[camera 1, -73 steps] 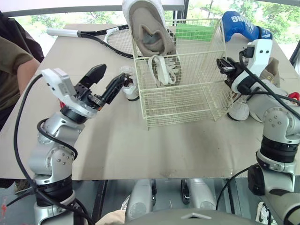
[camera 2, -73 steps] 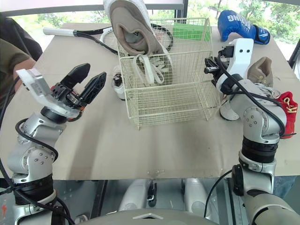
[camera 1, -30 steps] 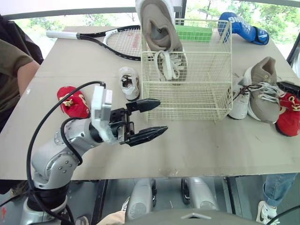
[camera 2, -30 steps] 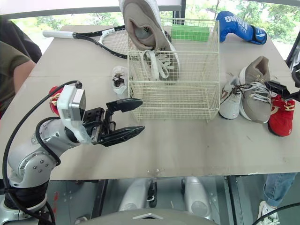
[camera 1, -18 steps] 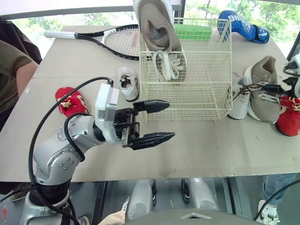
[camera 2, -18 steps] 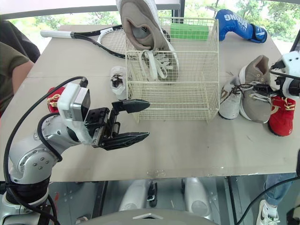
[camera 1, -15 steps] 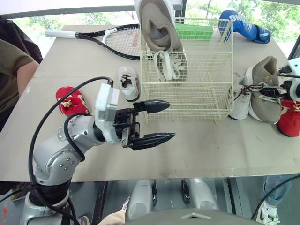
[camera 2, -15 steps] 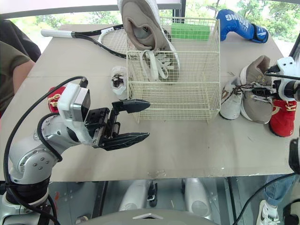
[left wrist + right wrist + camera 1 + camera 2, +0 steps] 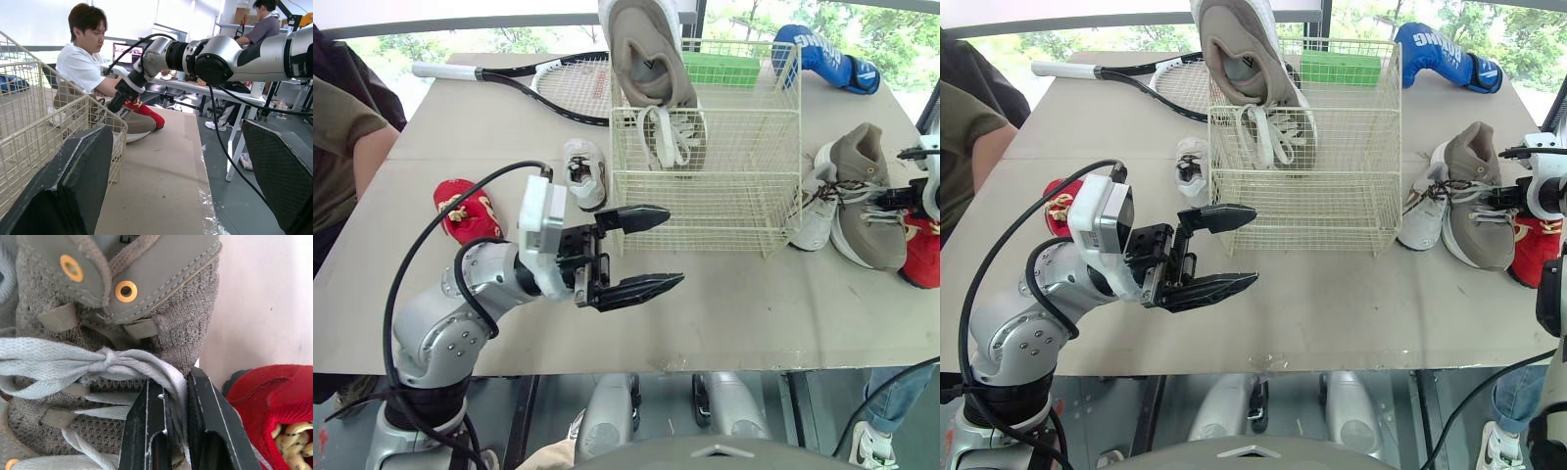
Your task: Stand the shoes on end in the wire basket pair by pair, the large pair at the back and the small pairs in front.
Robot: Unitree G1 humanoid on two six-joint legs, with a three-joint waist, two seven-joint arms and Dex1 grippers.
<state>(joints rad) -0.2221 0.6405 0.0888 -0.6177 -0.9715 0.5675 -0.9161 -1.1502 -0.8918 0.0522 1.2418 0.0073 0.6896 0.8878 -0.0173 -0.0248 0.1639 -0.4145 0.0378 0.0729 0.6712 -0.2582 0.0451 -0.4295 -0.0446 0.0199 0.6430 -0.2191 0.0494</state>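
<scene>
A cream wire basket (image 9: 724,186) stands mid-table. One large grey shoe (image 9: 646,59) stands on end in its back left corner. Its mate, a grey shoe (image 9: 864,206), lies on the table to the basket's right. My right gripper (image 9: 173,382) is shut on that shoe's white lace (image 9: 122,364). Small white shoes lie left (image 9: 584,172) and right (image 9: 813,220) of the basket. Small red shoes lie at far left (image 9: 465,209) and far right (image 9: 922,250). My left gripper (image 9: 673,246) hovers open and holds nothing, just in front of the basket.
A tennis racket (image 9: 538,83), a green box (image 9: 724,67) and a blue boxing glove (image 9: 822,59) lie along the back of the table. A person (image 9: 342,127) sits at the left edge. The table's front edge is just below my left gripper.
My right gripper left the basket's right side, moved out to the grey shoe on the table and shut on its lace. My left gripper swung in front of the basket, still open.
</scene>
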